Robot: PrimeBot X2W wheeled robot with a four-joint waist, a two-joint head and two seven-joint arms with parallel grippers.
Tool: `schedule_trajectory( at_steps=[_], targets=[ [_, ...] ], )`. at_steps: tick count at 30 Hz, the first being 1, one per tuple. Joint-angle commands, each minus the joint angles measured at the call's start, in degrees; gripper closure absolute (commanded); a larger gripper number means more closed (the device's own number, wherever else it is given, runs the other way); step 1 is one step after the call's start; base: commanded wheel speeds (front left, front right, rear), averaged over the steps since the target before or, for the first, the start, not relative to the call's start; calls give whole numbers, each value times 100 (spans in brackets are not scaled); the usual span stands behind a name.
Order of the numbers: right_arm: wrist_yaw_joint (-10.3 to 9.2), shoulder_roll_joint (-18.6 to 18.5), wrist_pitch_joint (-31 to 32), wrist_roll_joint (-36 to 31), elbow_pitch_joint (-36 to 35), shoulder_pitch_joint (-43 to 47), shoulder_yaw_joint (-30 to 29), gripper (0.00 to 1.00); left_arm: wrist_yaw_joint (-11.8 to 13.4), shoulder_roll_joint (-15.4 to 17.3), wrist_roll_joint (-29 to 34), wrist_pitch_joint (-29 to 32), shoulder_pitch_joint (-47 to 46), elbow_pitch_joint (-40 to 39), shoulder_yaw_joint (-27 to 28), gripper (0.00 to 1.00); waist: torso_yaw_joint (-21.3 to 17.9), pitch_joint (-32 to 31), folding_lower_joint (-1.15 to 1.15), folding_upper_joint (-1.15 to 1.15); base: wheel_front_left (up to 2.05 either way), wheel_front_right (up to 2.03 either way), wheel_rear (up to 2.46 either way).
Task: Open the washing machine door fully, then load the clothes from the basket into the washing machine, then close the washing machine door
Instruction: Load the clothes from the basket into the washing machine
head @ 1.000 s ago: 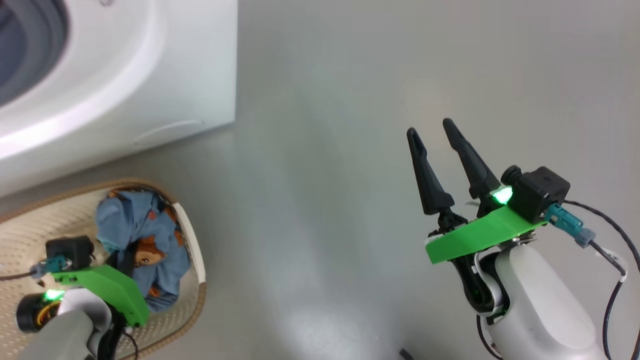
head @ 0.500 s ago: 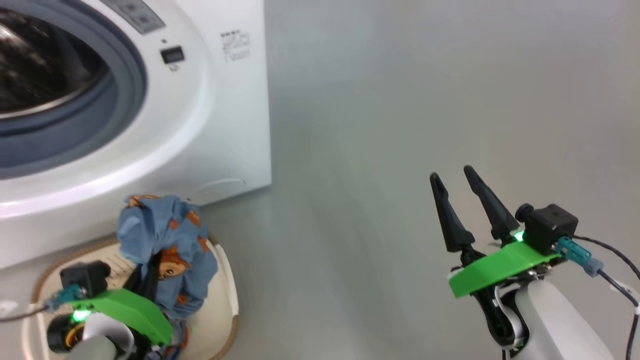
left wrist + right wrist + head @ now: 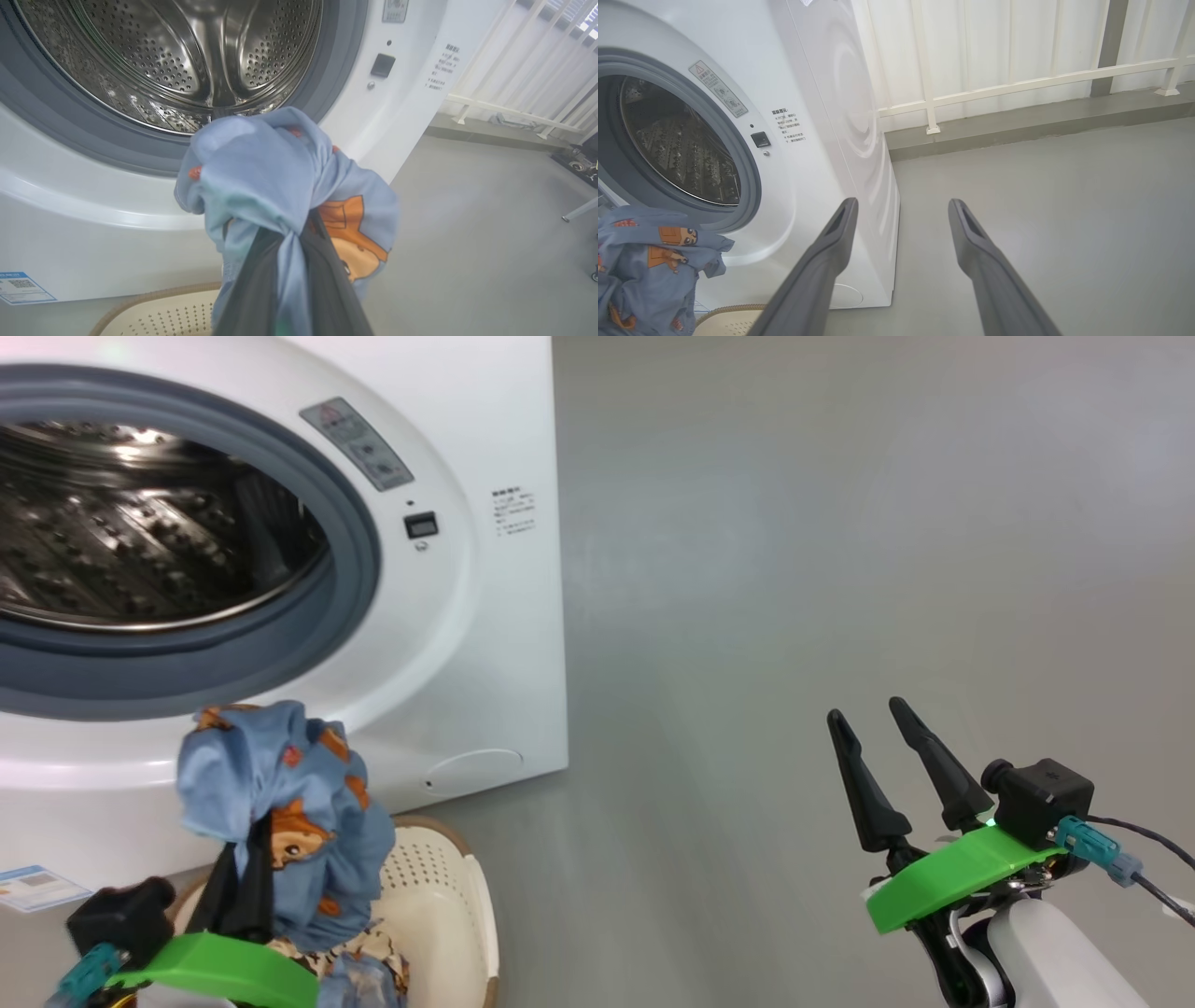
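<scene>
The washing machine point(image 3: 485, 644) stands with its steel drum point(image 3: 140, 541) exposed; the washing machine door is out of view. My left gripper point(image 3: 250, 840) is shut on a bunched blue bear-print garment point(image 3: 280, 793), held above the basket point(image 3: 448, 896) and just below the drum opening. In the left wrist view the garment point(image 3: 261, 177) wraps the dark fingers point(image 3: 322, 280), with the drum point(image 3: 187, 60) right behind it. More clothes point(image 3: 364, 966) lie in the basket. My right gripper point(image 3: 866, 711) hangs open and empty over the floor to the right, also open in its own view point(image 3: 902, 201).
A round filter cap point(image 3: 476, 770) and a blue label sticker point(image 3: 33, 887) sit low on the machine's front. Grey floor point(image 3: 794, 569) stretches to the machine's right. A white railing point(image 3: 1017, 88) runs along the far wall. A slanted metal leg point(image 3: 579, 212) stands far right.
The head camera has tilted up, bringing the drum opening into view. My left gripper has lifted the blue garment out of the basket toward the opening. The right gripper stays open.
</scene>
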Motion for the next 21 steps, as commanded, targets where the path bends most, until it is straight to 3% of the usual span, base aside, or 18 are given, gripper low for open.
schedule_trajectory(
  at_steps=[1, 11, 21],
  targets=[
    [26, -68, -46, 41, -127, 50, 107, 0, 45, 116, 117, -78, -22, -255, 305, 100, 139, -182, 1, 0, 0, 0, 0],
    [26, -261, -46, -24, -212, 96, 115, 0, 97, -156, 1007, -78, 500, -1503, 1199, 100, 235, -281, 1, 0, 0, 0, 0],
    [26, -317, -46, -37, -275, 190, 40, 0, 9, -369, 1323, -79, 622, -1616, 1463, 100, 283, -305, 1, 0, 0, 0, 0]
  ],
)
